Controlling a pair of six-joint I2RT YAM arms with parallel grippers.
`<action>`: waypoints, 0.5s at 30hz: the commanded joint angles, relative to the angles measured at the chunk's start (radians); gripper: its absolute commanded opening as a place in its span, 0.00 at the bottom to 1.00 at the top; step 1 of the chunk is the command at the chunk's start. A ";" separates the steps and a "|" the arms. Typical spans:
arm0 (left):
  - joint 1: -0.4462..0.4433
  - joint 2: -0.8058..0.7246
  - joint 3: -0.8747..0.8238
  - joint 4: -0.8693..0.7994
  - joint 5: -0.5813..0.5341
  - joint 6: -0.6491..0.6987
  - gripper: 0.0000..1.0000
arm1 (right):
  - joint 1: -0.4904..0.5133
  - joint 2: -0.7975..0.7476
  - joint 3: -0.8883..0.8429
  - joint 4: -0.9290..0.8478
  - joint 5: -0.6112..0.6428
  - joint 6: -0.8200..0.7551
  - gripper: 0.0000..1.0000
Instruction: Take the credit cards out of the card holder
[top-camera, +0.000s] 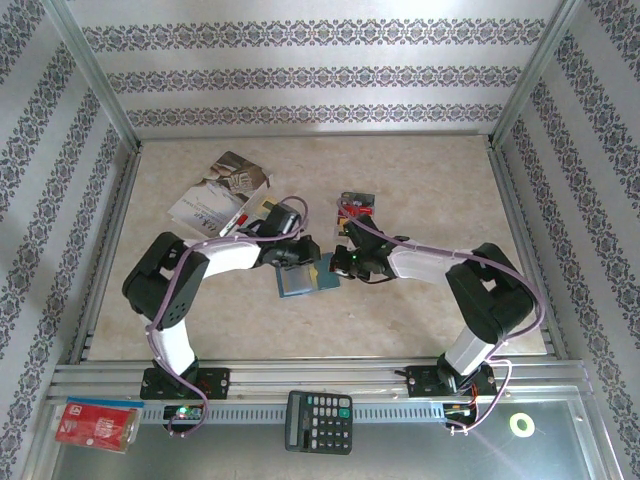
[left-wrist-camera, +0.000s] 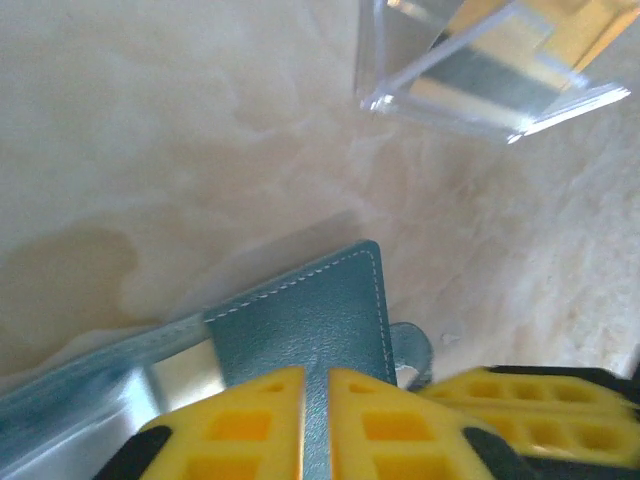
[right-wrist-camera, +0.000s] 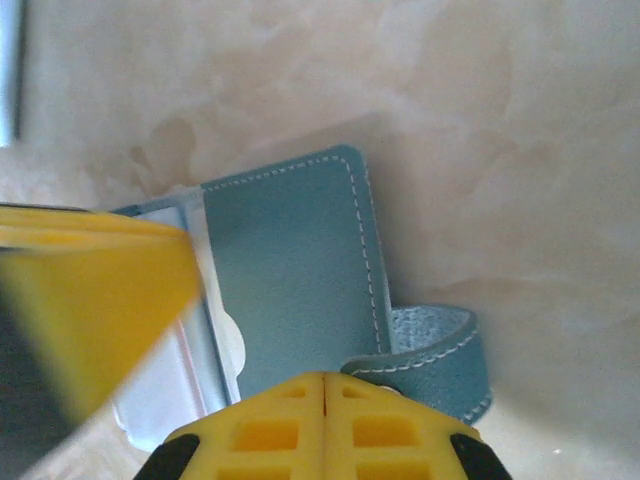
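The blue card holder (top-camera: 322, 272) lies open mid-table between both arms, with a tan card (top-camera: 297, 282) showing on its left half. My left gripper (top-camera: 298, 256) is slightly open above a blue stitched flap (left-wrist-camera: 300, 320), and leather shows in the thin slit between its yellow fingers (left-wrist-camera: 240, 425). My right gripper (top-camera: 340, 263) has its fingertips pressed together on the lower edge of the flap (right-wrist-camera: 285, 270), beside the curled snap strap (right-wrist-camera: 440, 350). Pale grey card slots (right-wrist-camera: 175, 395) show left of the flap. Red and black cards (top-camera: 357, 207) lie on the table behind the right gripper.
Booklets (top-camera: 220, 192) are spread at the back left. A clear shiny plastic piece (left-wrist-camera: 480, 70) sits beyond the left gripper. On the near metal shelf are a black calculator (top-camera: 318, 421), a red packet (top-camera: 95, 424) and a green ring (top-camera: 521, 424).
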 joint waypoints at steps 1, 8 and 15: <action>0.039 -0.073 -0.033 0.032 -0.007 -0.038 0.20 | 0.006 0.035 0.024 0.009 -0.028 -0.014 0.02; 0.075 -0.218 -0.106 -0.145 -0.114 -0.016 0.34 | 0.006 0.064 0.023 -0.012 0.000 -0.019 0.04; 0.062 -0.252 -0.176 -0.123 -0.035 -0.077 0.40 | 0.007 0.098 0.025 -0.027 0.004 -0.014 0.07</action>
